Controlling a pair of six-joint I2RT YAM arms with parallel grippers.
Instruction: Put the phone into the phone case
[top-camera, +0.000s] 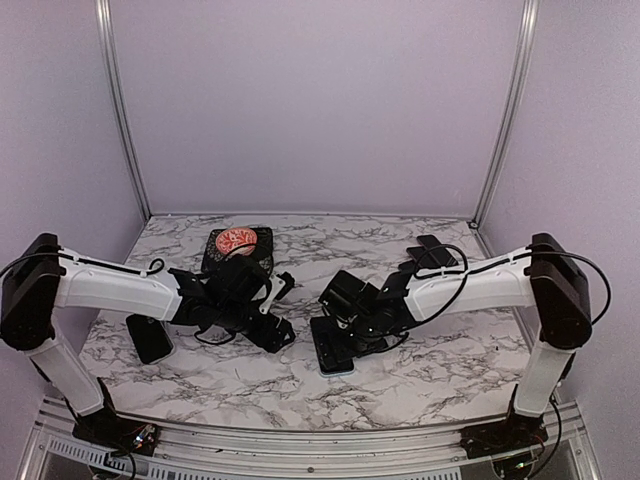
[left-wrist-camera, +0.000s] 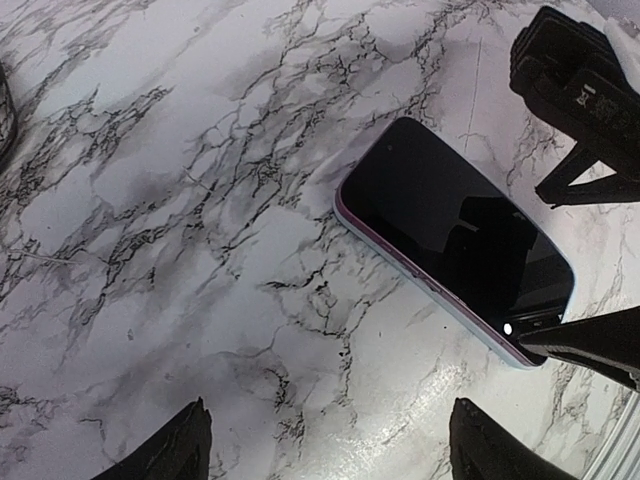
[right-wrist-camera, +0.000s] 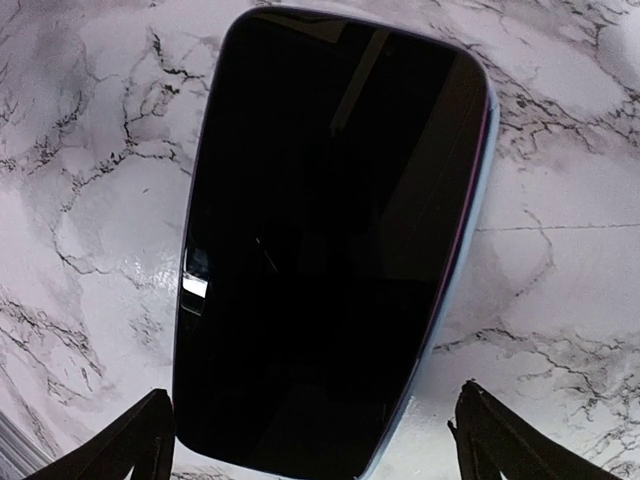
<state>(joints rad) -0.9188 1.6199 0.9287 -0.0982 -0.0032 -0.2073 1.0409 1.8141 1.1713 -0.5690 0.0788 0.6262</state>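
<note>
A phone (top-camera: 333, 350) with a black screen lies flat, screen up, on the marble table (top-camera: 420, 385). A thin purple and pale blue rim runs round it; I cannot tell whether that rim is the case. My right gripper (top-camera: 338, 335) is open just above it, its fingers either side of one end of the phone (right-wrist-camera: 330, 250). In the right wrist view the gripper (right-wrist-camera: 320, 445) holds nothing. My left gripper (top-camera: 281, 335) is open and empty over bare marble to the left of the phone (left-wrist-camera: 455, 235); in its own view the gripper (left-wrist-camera: 335, 450) is apart from the phone.
A flat black slab (top-camera: 150, 337) lies under my left forearm. A black item with a red and white pattern (top-camera: 238, 243) sits at the back left. Another black object (top-camera: 435, 250) lies at the back right. Metal posts and lilac walls ring the table.
</note>
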